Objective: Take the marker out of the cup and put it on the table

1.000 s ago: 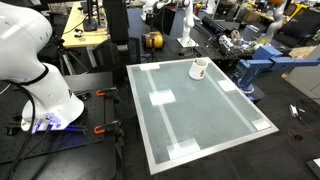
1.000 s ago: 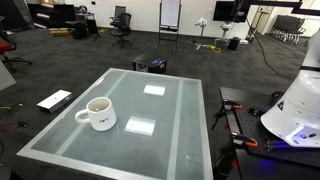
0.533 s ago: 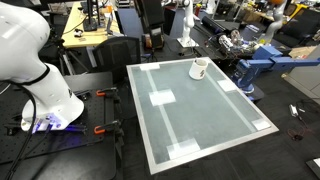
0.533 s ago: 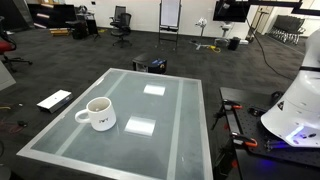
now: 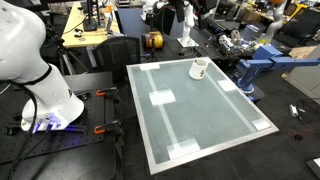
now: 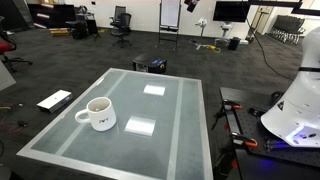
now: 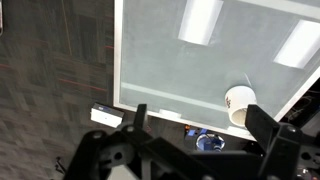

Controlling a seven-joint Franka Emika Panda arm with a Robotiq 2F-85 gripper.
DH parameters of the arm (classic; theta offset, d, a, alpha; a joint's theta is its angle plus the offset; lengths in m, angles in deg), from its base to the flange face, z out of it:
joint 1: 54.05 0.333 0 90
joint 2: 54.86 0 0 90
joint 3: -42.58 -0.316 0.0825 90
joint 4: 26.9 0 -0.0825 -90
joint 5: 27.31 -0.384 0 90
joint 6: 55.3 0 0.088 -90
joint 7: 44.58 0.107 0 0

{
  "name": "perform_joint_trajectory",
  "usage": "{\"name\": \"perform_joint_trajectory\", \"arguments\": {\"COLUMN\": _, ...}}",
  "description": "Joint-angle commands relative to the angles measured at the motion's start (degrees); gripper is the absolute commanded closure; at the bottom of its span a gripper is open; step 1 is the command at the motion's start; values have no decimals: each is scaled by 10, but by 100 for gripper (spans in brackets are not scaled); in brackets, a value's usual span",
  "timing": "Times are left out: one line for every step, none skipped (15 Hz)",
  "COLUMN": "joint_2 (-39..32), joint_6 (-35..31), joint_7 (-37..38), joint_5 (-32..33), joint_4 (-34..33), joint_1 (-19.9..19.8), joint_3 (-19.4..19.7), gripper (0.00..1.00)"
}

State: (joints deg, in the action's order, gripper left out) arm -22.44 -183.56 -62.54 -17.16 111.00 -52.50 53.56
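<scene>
On the glossy table [image 5: 200, 115] sits the rounded white cup [image 5: 199, 68], while the tool [image 7: 200, 120] hangs spread, empty.

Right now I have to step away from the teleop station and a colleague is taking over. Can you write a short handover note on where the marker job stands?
The gripper: jaws open and empty, held high above the table, nowhere near the cup.
The cup: upright near one edge of the table, untouched.
The marker: too small to make out in any view. None lies on the table top, so it is presumably inside the cup.
Done: nothing that shows.
Left: bring the gripper down over the cup, grip the marker, lift it out, lay it on the table.
</scene>
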Motion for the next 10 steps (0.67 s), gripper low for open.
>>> {"name": "perform_joint_trajectory", "arguments": {"joint_2": -80, "joint_6": -43, "joint_7": -67, "joint_5": -34, "joint_4": -51, "joint_1": 29, "joint_3": 0, "gripper": 0}}
{"name": "perform_joint_trajectory", "arguments": {"joint_2": -97, "joint_6": -58, "joint_7": -88, "joint_5": -46, "joint_4": -58, "joint_1": 39, "joint_3": 1, "gripper": 0}}
{"name": "perform_joint_trajectory", "arguments": {"joint_2": -112, "joint_6": -77, "joint_7": -108, "joint_5": -57, "joint_4": -64, "joint_1": 46, "joint_3": 1, "gripper": 0}}
{"name": "perform_joint_trajectory", "arguments": {"joint_2": -131, "joint_6": -90, "joint_7": -134, "joint_5": -74, "joint_4": -74, "joint_1": 56, "joint_3": 4, "gripper": 0}}
{"name": "perform_joint_trajectory", "arguments": {"joint_2": -149, "joint_6": -107, "joint_7": -158, "joint_5": -93, "joint_4": -82, "joint_1": 66, "joint_3": 5, "gripper": 0}}
{"name": "perform_joint_trajectory", "arguments": {"joint_2": -165, "joint_6": -119, "joint_7": -189, "joint_5": -117, "joint_4": -91, "joint_1": 76, "joint_3": 9, "gripper": 0}}
{"name": "perform_joint_trajectory", "arguments": {"joint_2": -182, "joint_6": -130, "joint_7": -221, "joint_5": -143, "joint_4": -100, "joint_1": 84, "joint_3": 9, "gripper": 0}}
{"name": "perform_joint_trajectory", "arguments": {"joint_2": -201, "joint_6": -141, "joint_7": -259, "joint_5": -175, "joint_4": -110, "joint_1": 92, "joint_3": 10, "gripper": 0}}
{"name": "perform_joint_trajectory", "arguments": {"joint_2": -215, "joint_6": -147, "joint_7": -299, "joint_5": -208, "joint_4": -119, "joint_1": 98, "joint_3": 9, "gripper": 0}}
{"name": "perform_joint_trajectory", "arguments": {"joint_2": -231, "joint_6": -150, "joint_7": -344, "joint_5": -244, "joint_4": -129, "joint_1": 103, "joint_3": 6, "gripper": 0}}
